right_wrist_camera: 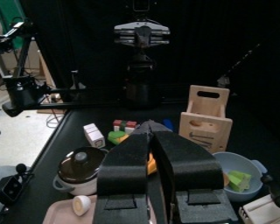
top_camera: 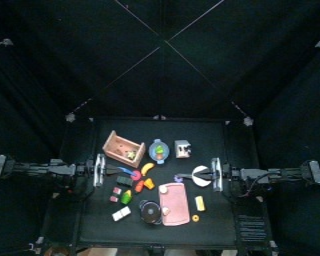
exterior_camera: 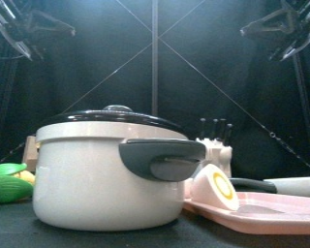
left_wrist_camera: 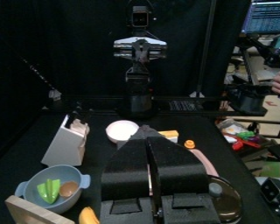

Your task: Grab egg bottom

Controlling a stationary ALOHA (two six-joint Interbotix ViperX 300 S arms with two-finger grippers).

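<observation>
— Where is the egg half (exterior_camera: pixel 220 186) to be found?

— It is seen on the pink tray (exterior_camera: pixel 277 207) at the front of the counter (top_camera: pixel 96 226), just beside the white pot (exterior_camera: pixel 100 176). Its yellow yolk face is turned toward the front camera. From the right wrist it is picked out as a small pale piece on the same tray, next to the pot.

— Is it touched by either arm?

— No. Both arms are held high and well apart from it, one at each side of the counter. Nothing is gripped.

— How is the left claw (left_wrist_camera: pixel 149 144) set?

— Its jaws are pressed together, with only a thin seam seen between them. It is pointed across the counter toward the other arm.

— And the right claw (right_wrist_camera: pixel 152 140)?

— It is likewise pressed together and empty, and it is faced back toward the left arm.

— What else is laid out?

— A blue bowl (left_wrist_camera: pixel 52 187) of green pieces, a knife block (left_wrist_camera: pixel 70 140) and a wooden box (right_wrist_camera: pixel 206 119) are seen among other small toy foods.
</observation>
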